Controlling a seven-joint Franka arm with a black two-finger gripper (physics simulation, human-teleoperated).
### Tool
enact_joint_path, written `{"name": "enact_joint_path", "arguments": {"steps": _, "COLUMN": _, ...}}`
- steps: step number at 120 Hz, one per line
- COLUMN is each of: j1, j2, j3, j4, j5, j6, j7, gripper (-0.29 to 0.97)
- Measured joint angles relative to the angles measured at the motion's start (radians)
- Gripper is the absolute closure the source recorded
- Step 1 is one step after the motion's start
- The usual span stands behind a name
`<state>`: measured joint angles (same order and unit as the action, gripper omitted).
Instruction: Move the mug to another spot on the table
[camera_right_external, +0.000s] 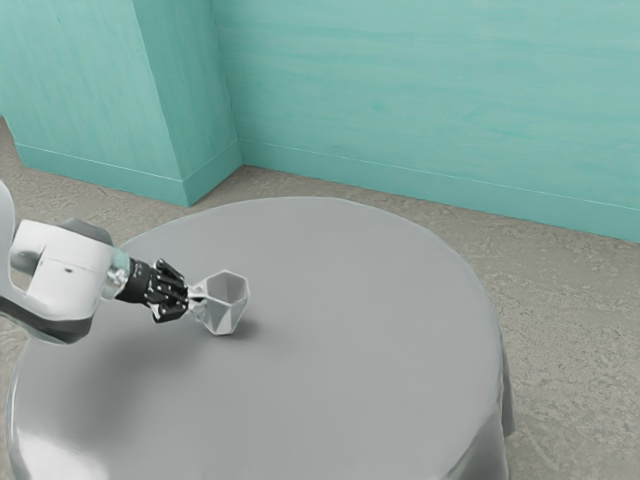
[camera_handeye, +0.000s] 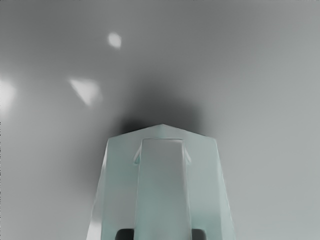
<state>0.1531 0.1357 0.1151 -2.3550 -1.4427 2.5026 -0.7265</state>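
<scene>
A pale, faceted mug (camera_right_external: 227, 301) is on the round grey table (camera_right_external: 380, 300), toward the exterior view's left, tilted with its rim facing up and to the right. My black gripper (camera_right_external: 188, 293) comes in from the left and is shut on the mug's handle side. In the wrist view the mug (camera_handeye: 162, 190) is close under my hand, its handle facing the camera, with a dark shadow on the table (camera_handeye: 250, 75) just beyond it.
The grey tabletop stretches wide to the exterior view's right and front of the mug. Its rounded edge (camera_right_external: 490, 330) drops off at the right. Teal walls (camera_right_external: 420, 90) stand well behind the table.
</scene>
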Motion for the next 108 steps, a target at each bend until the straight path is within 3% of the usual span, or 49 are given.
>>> {"name": "enact_joint_path", "arguments": {"steps": 20, "j1": 0.0, "j2": 0.01, "j3": 0.0, "j4": -0.001, "j5": -0.014, "j6": -0.005, "j7": 0.022, "gripper": 0.64}}
{"name": "enact_joint_path", "arguments": {"steps": 38, "j1": 0.015, "j2": 0.011, "j3": 0.0, "j4": -0.013, "j5": -0.029, "j6": -0.016, "j7": 0.049, "gripper": 0.33}}
{"name": "enact_joint_path", "arguments": {"steps": 58, "j1": 0.023, "j2": 0.008, "j3": 0.0, "j4": -0.031, "j5": -0.035, "j6": -0.024, "j7": 0.073, "gripper": 0.15}}
{"name": "enact_joint_path", "arguments": {"steps": 96, "j1": 0.058, "j2": -0.042, "j3": 0.02, "j4": -0.109, "j5": -0.046, "j6": -0.038, "j7": 0.103, "gripper": 0.03}}
{"name": "enact_joint_path", "arguments": {"steps": 108, "j1": 0.067, "j2": -0.069, "j3": 0.031, "j4": -0.115, "j5": -0.02, "j6": -0.037, "j7": 0.108, "gripper": 0.02}}
